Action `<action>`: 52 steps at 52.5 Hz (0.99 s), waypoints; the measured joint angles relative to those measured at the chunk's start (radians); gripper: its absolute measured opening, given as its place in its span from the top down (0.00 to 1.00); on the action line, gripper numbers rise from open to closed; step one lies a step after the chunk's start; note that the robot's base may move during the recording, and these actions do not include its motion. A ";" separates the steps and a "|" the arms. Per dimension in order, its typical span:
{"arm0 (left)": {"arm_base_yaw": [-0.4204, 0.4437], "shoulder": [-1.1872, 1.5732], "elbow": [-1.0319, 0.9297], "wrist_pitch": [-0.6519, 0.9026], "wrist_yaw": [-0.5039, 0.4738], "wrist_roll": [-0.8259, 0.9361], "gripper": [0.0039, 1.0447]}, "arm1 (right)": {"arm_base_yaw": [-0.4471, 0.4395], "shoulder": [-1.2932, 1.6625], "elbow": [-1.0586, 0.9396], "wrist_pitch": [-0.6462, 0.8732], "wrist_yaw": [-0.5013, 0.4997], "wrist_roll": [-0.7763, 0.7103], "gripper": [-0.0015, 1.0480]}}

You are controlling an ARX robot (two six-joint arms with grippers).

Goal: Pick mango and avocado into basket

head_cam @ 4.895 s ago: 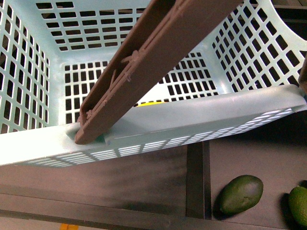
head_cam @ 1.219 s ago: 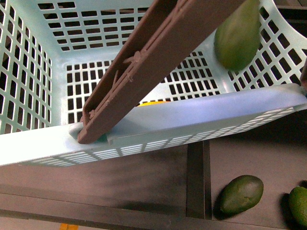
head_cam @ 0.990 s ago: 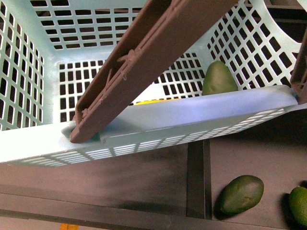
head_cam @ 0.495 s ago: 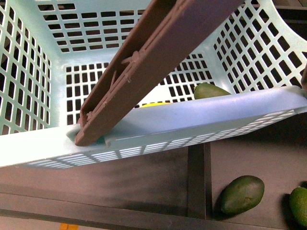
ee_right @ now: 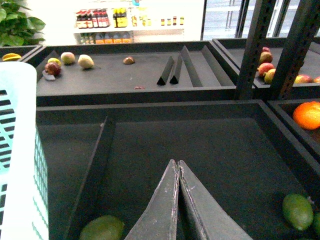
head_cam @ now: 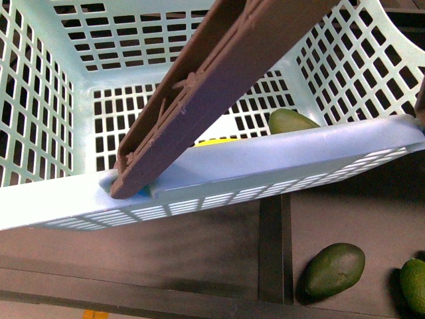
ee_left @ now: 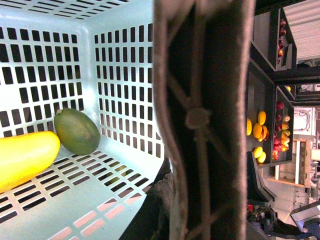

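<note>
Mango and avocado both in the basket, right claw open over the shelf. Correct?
Not quite: the right claw is shut and empty over the dark shelf, as the right wrist view shows. The rest holds: the left wrist view shows the mango and the avocado lying in the basket.

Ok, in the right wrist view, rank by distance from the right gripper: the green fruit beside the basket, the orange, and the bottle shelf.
From the right gripper:
1. Green fruit, in the dark tray just beside the closed fingers, near the basket.
2. Orange, in the neighbouring bin on the other side.
3. Bottle shelf, far back against the wall.
</note>
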 joint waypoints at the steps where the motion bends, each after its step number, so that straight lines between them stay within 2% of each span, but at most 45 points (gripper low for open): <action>1: 0.000 0.000 0.000 0.000 0.000 0.000 0.96 | -0.002 -0.005 -0.005 0.000 -0.001 0.000 0.98; 9: 0.000 0.000 0.000 0.000 0.001 0.000 0.96 | -0.026 -0.072 -0.061 -0.010 -0.021 0.000 0.98; 13: 0.000 0.000 0.000 0.000 0.001 0.000 0.96 | -0.074 -0.110 -0.085 -0.024 -0.093 0.000 0.98; 19: 0.001 0.000 0.000 0.000 0.000 0.000 0.96 | -0.105 -0.155 -0.111 -0.043 -0.097 0.000 0.98; 43: 0.001 0.000 0.000 0.000 0.000 0.000 0.96 | -0.107 -0.391 -0.195 -0.195 -0.102 0.000 0.98; 52: 0.001 0.000 0.000 0.000 0.001 0.000 0.96 | -0.107 -0.430 -0.214 -0.193 -0.105 0.000 0.98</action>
